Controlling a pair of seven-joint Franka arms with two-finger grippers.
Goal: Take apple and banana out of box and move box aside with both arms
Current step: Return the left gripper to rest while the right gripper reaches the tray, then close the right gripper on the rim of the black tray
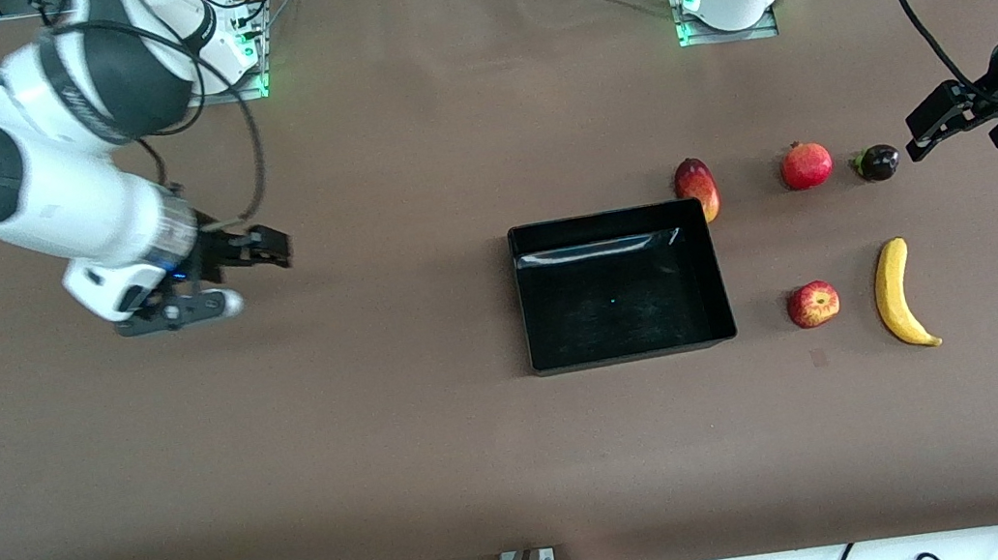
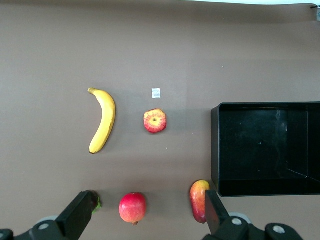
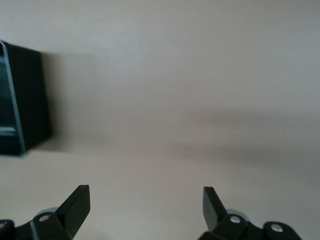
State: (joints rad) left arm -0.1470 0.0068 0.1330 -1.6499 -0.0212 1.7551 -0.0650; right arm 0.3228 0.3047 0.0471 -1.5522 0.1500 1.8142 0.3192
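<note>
- Nearest the front camera: banana (image 1: 901,294) and apple (image 1: 813,304), both on bare table toward the left arm's end, already outside the box. Apple between box and banana, touching neither.
- Banana's long axis runs roughly nearer-to-farther, stem tip at the near end.
- Box (image 1: 528,315) empty, mid-table, long axis along the table's length. Short walls face each arm's end.
- Farther back: mango (image 1: 697,190) just at the box's corner, then pomegranate (image 1: 806,164), then a dark fruit (image 1: 877,162), in a row.
- Left gripper (image 1: 927,130) over the table beside the dark fruit, fingers spread, holding nothing.
- Right gripper (image 1: 256,255) over bare table toward the right arm's end, well apart from the box, fingers spread, empty.
- Judgement: fruit step done, box move left. Left gripper looks closer to its short wall; right has more table to cross.
</note>
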